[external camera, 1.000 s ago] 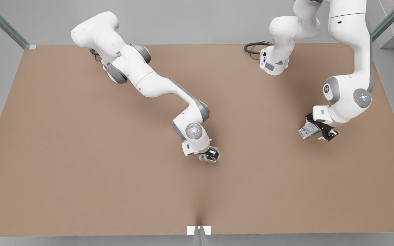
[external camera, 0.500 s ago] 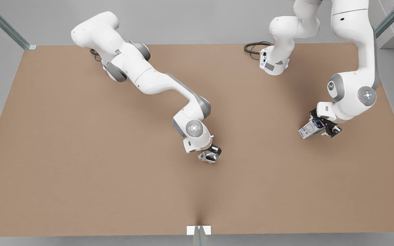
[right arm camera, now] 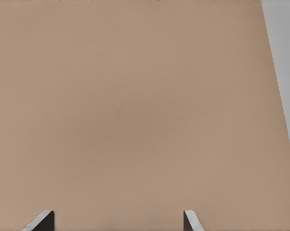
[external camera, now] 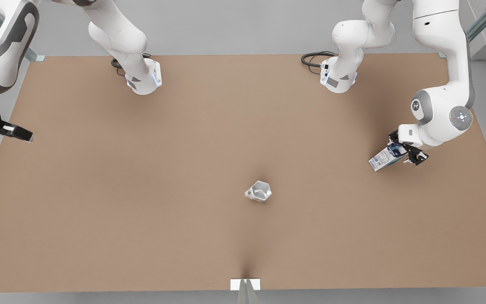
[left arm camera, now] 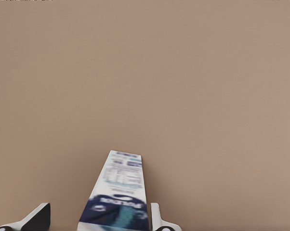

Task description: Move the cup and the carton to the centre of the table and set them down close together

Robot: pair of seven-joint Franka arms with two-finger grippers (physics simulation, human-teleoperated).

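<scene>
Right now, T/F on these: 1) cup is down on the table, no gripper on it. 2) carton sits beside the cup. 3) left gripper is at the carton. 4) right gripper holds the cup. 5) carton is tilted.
1) True: the cup stands free near mid-table.
2) False: the carton is far off, toward the front view's right edge.
3) True: the left gripper has the carton between its fingers, with a gap on one side.
4) False: the right gripper is open, empty, at the front view's left edge.
5) False: it stands upright.
</scene>
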